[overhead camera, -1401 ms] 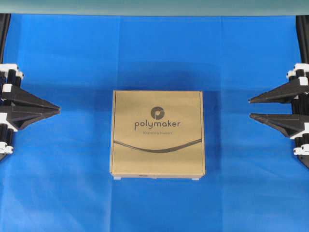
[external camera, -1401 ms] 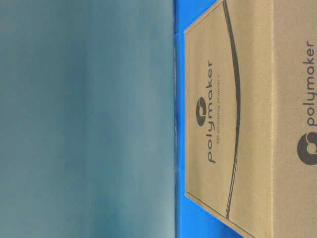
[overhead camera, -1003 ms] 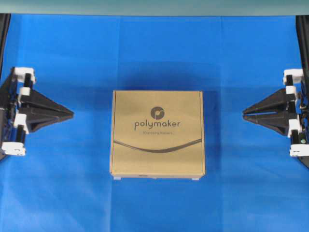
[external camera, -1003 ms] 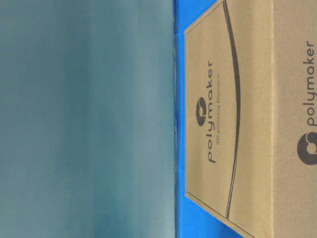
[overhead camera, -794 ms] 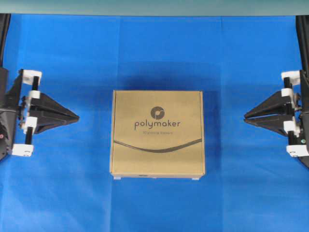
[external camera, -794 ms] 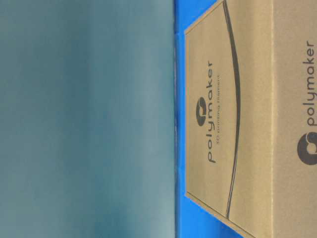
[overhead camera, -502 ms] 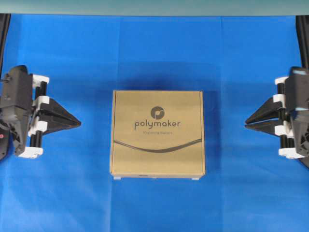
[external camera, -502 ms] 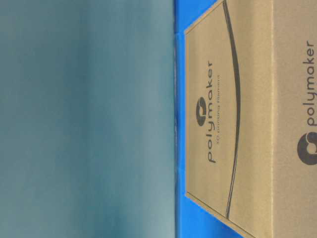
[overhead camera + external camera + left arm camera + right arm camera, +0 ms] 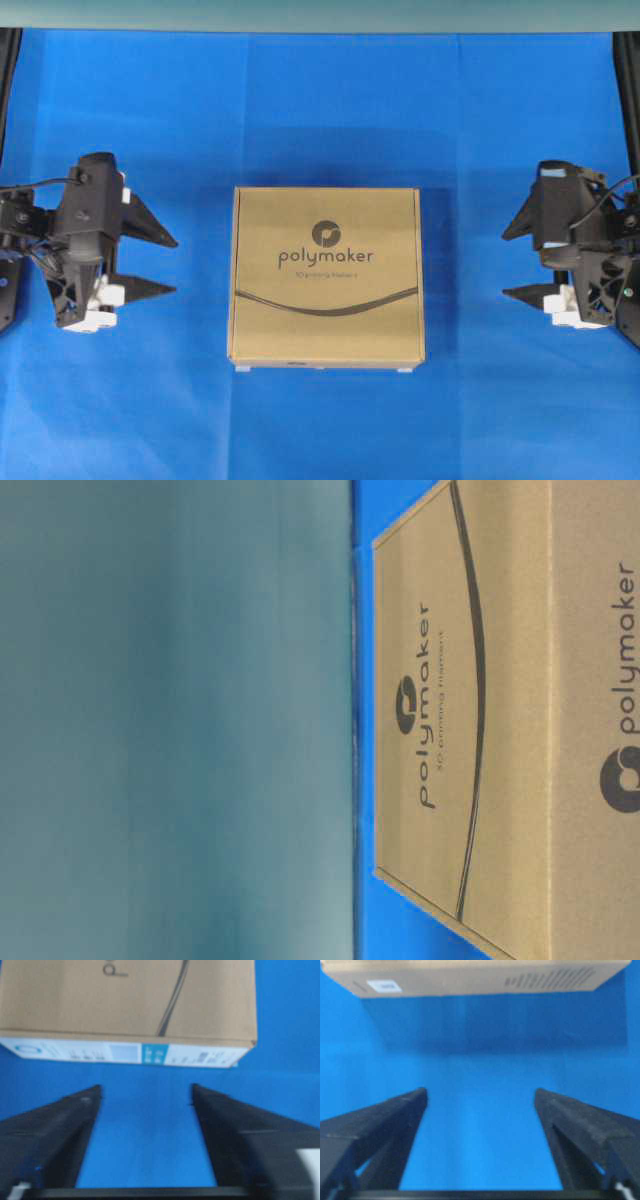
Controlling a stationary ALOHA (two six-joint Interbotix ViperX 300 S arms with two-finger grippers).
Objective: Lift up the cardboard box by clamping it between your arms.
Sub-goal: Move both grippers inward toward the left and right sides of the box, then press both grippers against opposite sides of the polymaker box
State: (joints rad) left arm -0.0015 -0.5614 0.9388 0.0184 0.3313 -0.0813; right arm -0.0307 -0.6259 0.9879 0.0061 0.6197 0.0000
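The cardboard box (image 9: 326,278) lies flat in the middle of the blue cloth, brown with a dark "polymaker" logo and a curved line. It fills the right side of the table-level view (image 9: 500,720). My left gripper (image 9: 176,266) stands open a short way left of the box, touching nothing. In the left wrist view the box (image 9: 125,995), with a white label strip on its side, lies beyond the open left gripper (image 9: 145,1089). My right gripper (image 9: 503,265) is open, clearly apart from the box's right side. The box's edge (image 9: 470,975) sits far ahead of the right gripper (image 9: 480,1092).
A blue cloth (image 9: 320,110) covers the whole table. A grey-green wall (image 9: 320,12) runs along the back edge. Black arm posts (image 9: 8,60) stand at the far left and far right corners.
Both grippers now stand open. Both wrists have turned and tilted, and the arms have moved a little toward the box. The box has not moved.
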